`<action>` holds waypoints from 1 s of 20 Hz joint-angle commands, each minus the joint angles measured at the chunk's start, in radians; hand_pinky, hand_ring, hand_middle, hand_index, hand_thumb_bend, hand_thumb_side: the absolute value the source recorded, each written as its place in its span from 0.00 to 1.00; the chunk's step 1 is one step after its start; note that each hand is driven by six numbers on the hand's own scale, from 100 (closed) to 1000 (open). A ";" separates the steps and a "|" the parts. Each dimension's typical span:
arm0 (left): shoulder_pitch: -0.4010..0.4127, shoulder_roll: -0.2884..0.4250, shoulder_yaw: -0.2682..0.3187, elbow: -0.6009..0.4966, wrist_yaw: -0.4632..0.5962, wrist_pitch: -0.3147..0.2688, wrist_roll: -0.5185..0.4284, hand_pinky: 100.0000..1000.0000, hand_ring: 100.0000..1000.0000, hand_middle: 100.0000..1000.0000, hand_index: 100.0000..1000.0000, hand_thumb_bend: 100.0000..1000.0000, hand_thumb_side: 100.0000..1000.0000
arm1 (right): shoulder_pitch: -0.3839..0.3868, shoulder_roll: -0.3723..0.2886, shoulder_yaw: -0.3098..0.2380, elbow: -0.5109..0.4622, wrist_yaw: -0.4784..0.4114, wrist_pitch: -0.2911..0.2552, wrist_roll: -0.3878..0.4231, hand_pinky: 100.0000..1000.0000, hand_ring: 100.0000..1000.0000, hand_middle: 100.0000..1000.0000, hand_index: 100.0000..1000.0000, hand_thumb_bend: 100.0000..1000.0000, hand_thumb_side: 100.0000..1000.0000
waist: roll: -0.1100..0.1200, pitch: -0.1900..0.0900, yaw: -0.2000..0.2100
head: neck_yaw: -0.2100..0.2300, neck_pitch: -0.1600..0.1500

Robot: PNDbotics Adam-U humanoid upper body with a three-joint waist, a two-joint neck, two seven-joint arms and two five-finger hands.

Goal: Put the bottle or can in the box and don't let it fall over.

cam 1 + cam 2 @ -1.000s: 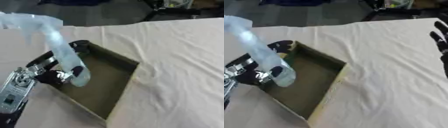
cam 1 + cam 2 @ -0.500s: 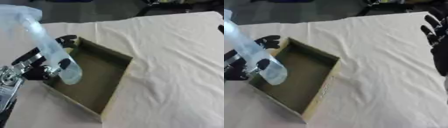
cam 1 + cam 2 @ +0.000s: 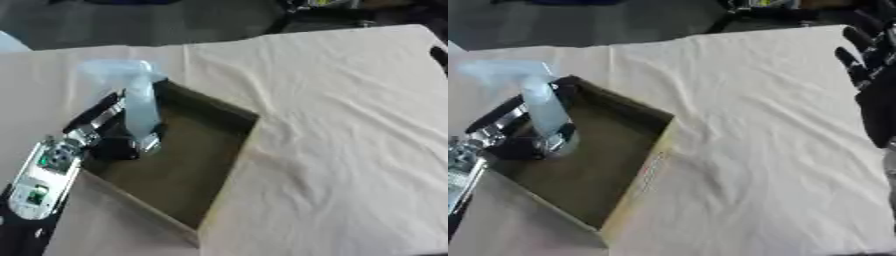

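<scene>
**Bottle upright in the box, left hand around its lower part**

Hard to read: the pale translucent bottle (image 3: 138,107) is smeared with blur; a wide light cap or head sits on top, the narrower body below it. Its foot shows below the dark fingers of the left hand (image 3: 115,145), but whether it touches the box floor cannot be told. It stands nearly upright, tilted only a little, inside the open cardboard box (image 3: 229,165), held in the left hand, clear of the left wall.

Left hand: dark fingers curl about the bottle's lower part, with a bright metal piece showing beside them. The silver forearm (image 3: 39,180) runs down to the lower left edge and is cut off there.

Right hand (image 3: 868,65): seen best in the right eye view at the right edge, fingers straight and spread, pointing up, holding nothing. Its lower part runs out of view. In the left eye view only a dark tip shows at the right edge.

Edges and room: the box lies askew on a cream cloth (image 3: 350,125), one corner pointing to the near side. Its brown floor is bare to the right of the bottle and toward the near corner. The cloth is creased and open between box and right hand, which are well apart. Beyond the cloth's far edge, dark floor and blurred dark shapes
</scene>
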 commanded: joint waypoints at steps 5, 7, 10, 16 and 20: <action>-0.013 0.006 0.027 0.035 -0.006 0.023 -0.012 1.00 1.00 1.00 0.91 0.35 0.99 | -0.010 -0.017 -0.002 -0.023 -0.008 0.002 -0.002 1.00 1.00 0.87 1.00 0.00 0.49 | 0.000 -0.026 0.000 | 0.001 0.010; -0.014 0.009 0.028 0.035 -0.030 0.035 0.018 1.00 1.00 1.00 0.91 0.38 1.00 | -0.010 -0.017 -0.002 -0.023 -0.008 0.003 -0.002 1.00 1.00 0.87 1.00 0.00 0.49 | 0.001 -0.028 0.001 | 0.004 0.017; -0.010 0.012 0.020 0.028 -0.068 0.036 0.050 1.00 1.00 1.00 0.92 0.18 0.91 | -0.010 -0.019 -0.002 -0.023 -0.009 0.002 -0.004 1.00 1.00 0.87 1.00 0.00 0.49 | 0.004 -0.028 0.002 | 0.017 0.031; 0.001 0.008 0.013 0.015 -0.096 0.031 0.042 1.00 1.00 1.00 0.92 0.00 0.54 | -0.014 -0.022 -0.003 -0.023 -0.015 0.004 -0.010 1.00 1.00 0.87 1.00 0.00 0.49 | 0.011 -0.033 0.003 | 0.035 0.029; 0.011 0.024 0.017 -0.014 -0.089 0.028 0.046 1.00 1.00 1.00 0.92 0.00 0.52 | -0.015 -0.025 -0.001 -0.023 -0.018 0.009 -0.014 1.00 1.00 0.87 1.00 0.00 0.50 | 0.019 -0.036 0.008 | 0.035 0.024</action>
